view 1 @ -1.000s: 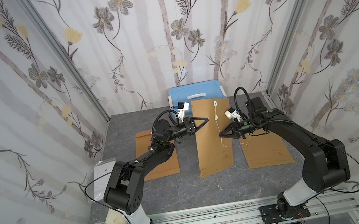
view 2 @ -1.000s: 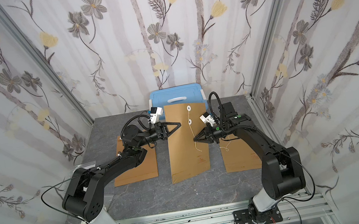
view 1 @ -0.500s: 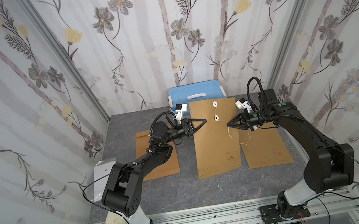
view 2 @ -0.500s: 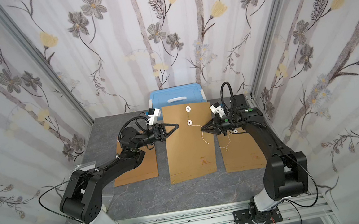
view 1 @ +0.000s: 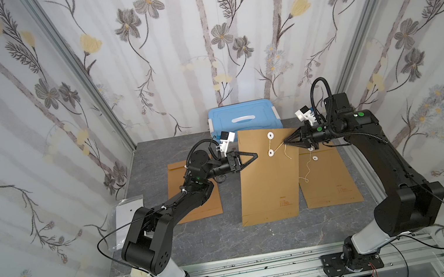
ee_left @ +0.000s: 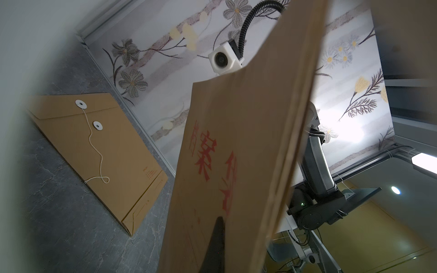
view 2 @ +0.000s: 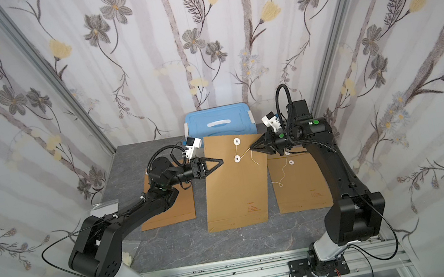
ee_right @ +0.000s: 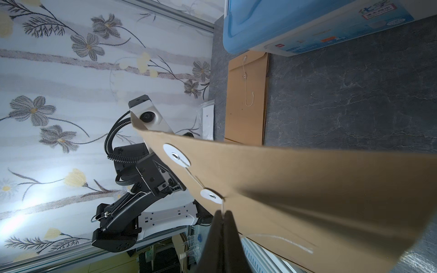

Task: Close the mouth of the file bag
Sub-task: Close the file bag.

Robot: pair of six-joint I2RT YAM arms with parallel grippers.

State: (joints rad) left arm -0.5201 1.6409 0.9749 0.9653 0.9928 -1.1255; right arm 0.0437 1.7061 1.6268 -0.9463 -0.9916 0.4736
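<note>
Kraft file bag [view 1: 268,180]: left claw [view 1: 256,155] pinches its edge, right claw [view 1: 285,142] pinches string [view 1: 278,147]; blue box [view 1: 241,117] at bench [view 1: 202,241] rear edge.

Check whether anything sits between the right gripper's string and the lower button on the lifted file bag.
Nothing visible does. The right gripper pinches the string right beside the lower button; only bare file bag paper lies between them.

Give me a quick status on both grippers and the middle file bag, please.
Left gripper shut on edge of file bag, top end raised. Right gripper shut on string, taut off lower button. Blue box close behind.
</note>
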